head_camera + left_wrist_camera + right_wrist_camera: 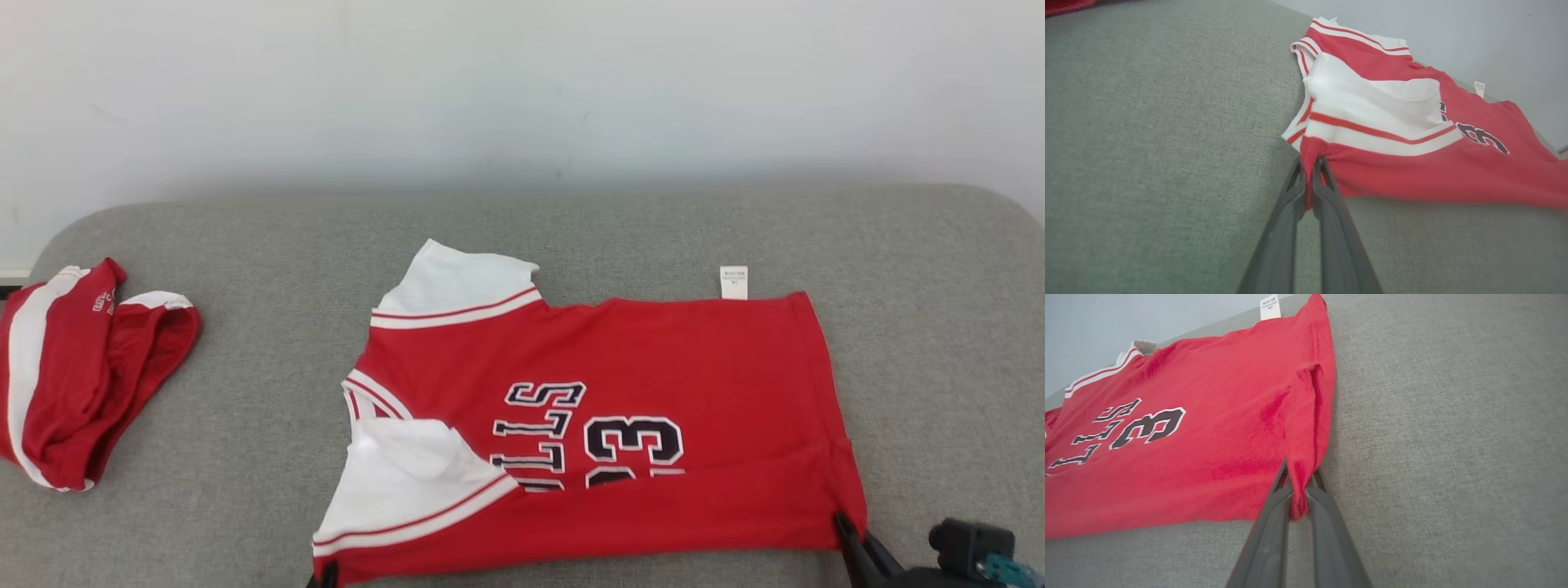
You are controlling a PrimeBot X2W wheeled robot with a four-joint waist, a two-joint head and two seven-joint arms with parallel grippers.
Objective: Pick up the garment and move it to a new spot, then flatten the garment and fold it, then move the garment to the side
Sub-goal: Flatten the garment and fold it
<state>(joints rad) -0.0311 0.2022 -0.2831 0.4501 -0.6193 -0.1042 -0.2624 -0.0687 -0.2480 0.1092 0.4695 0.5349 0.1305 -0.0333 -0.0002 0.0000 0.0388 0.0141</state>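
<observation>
My left gripper [1310,163] and right gripper [1299,473] each clamp a near corner of the red jersey [653,351]. Its long axis runs left to right, the body spreading to the far side of my fingers.

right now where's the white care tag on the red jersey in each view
head view: care tag upper right, poking past the far edge of the red jersey
left wrist view: care tag far right, above the middle
right wrist view: care tag at the top edge, left of centre
shared landmark: the black number 3 print
</observation>
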